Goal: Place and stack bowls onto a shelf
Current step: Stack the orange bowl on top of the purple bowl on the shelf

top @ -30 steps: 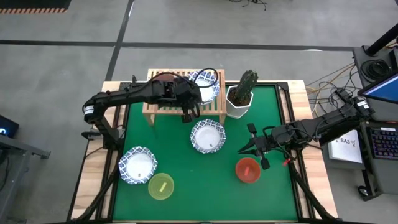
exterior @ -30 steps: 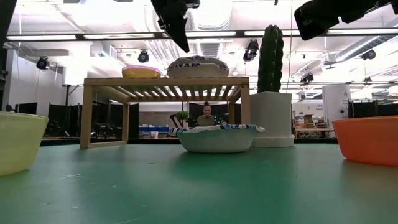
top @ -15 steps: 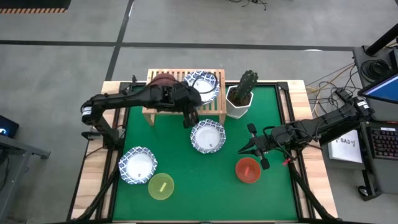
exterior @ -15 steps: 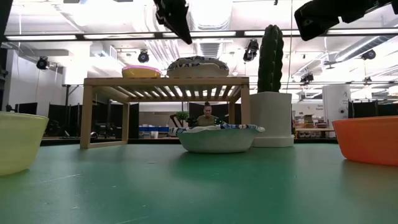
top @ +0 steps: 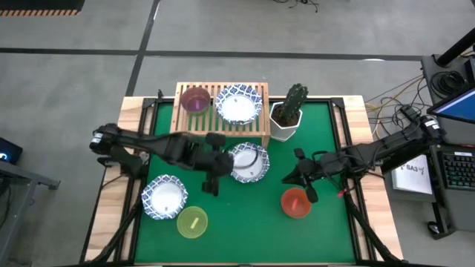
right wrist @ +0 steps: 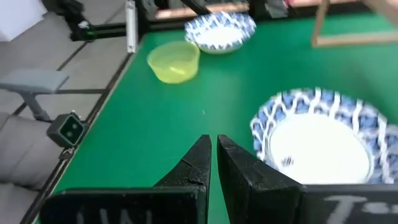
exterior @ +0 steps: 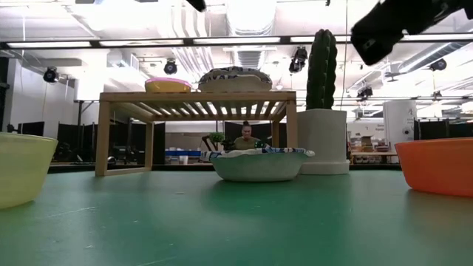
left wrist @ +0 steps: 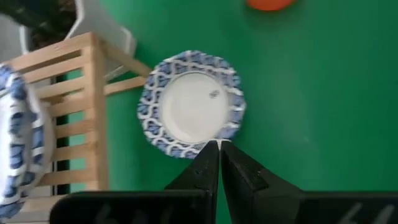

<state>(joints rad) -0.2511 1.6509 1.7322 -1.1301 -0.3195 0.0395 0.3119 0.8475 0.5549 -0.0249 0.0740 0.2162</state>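
High view. The wooden shelf [top: 220, 111] stands at 12 o'clock on the green mat [top: 245, 215] and carries a purple bowl [top: 195, 100] and a blue-rimmed white bowl [top: 238, 104]. A second blue-rimmed bowl [top: 247, 162] lies at mat centre; a third [top: 164, 196] lies at 8 o'clock beside a yellow bowl [top: 192, 222]; an orange-red bowl [top: 296, 203] lies at 4 o'clock. The left gripper [top: 210, 183] hangs just at 8 o'clock of the centre bowl, empty. The right gripper [top: 291, 176] waits at 3 o'clock, empty. A potted cactus [top: 289, 113] stands just at 3 o'clock of the shelf.

Low view. The shelf [exterior: 197, 128] stands behind the centre bowl [exterior: 258, 163], with two bowls resting on its slats. The right gripper's tips can be seen at the top right.

Left wrist view. The left gripper [left wrist: 219, 149] has its fingers pressed together, tips at the centre bowl's [left wrist: 191, 104] rim, holding nothing.

Right wrist view. The right gripper [right wrist: 213, 144] is closed and holds nothing.

Judgement: the step in hand is picking up the blue-rimmed bowl at 8 o'clock. Part the fingers before descent, straddle the rim with one finger inside, grip firmly, lift level, and clear the shelf's front rail before stacking onto the patterned bowl there.
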